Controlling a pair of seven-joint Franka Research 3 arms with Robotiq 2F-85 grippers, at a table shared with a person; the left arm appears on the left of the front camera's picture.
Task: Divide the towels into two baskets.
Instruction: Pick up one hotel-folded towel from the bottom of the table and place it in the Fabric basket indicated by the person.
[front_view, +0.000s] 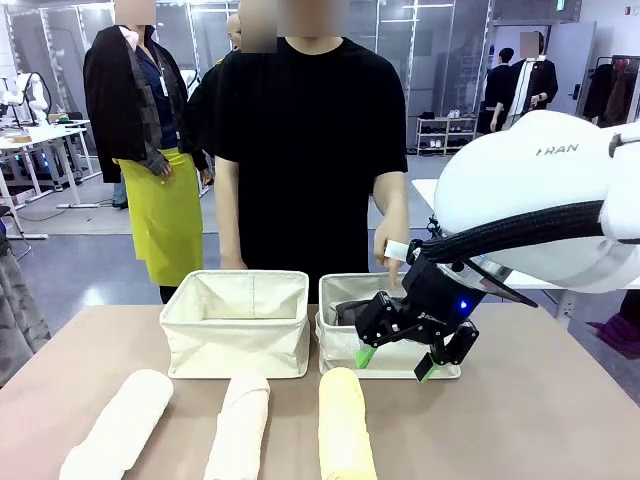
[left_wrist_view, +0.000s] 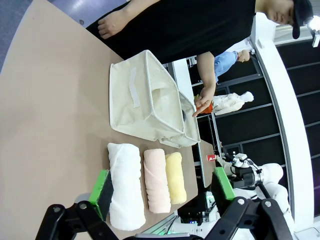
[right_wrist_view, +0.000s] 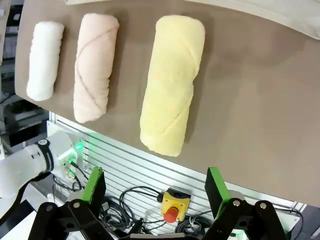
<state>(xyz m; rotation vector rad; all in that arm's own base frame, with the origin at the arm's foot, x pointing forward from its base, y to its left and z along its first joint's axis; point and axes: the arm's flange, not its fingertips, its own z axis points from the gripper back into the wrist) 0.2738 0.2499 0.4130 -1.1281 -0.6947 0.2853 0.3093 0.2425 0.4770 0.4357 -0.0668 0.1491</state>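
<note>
Front view: along the near edge of the tabletop (front_view: 520, 420) three rolls lie side by side, their long axes running from the near edge toward the far one. The white towel (front_view: 120, 432) is toward the near left corner, the cream towel (front_view: 238, 428) is next to it, and the yellow towel (front_view: 345, 428) is near the middle. None of the three touches another.

Behind them two bins stand just beside each other around mid-tabletop. The left basket (front_view: 235, 345) shows bare lining inside. The right basket (front_view: 340, 345) holds the grey towel (front_view: 350, 308), which lies low against its left wall. A person stands at the far edge, one hand (front_view: 392, 248) hanging above the right basket's far rim with a finger pointing down.

The right arm (front_view: 540, 200) comes in from the right edge, its big white joint raised and its wrist bent down toward the left. The right pincer (front_view: 398, 362) hangs released, empty, jaws wide apart, in front of the right basket's near wall and just beyond the far end of the yellow towel.

In the left wrist view the left pincer (left_wrist_view: 162, 186) is also released and empty, its green pads spread, facing across the three rolls toward the baskets. The white towel shows just beside one pad.
</note>
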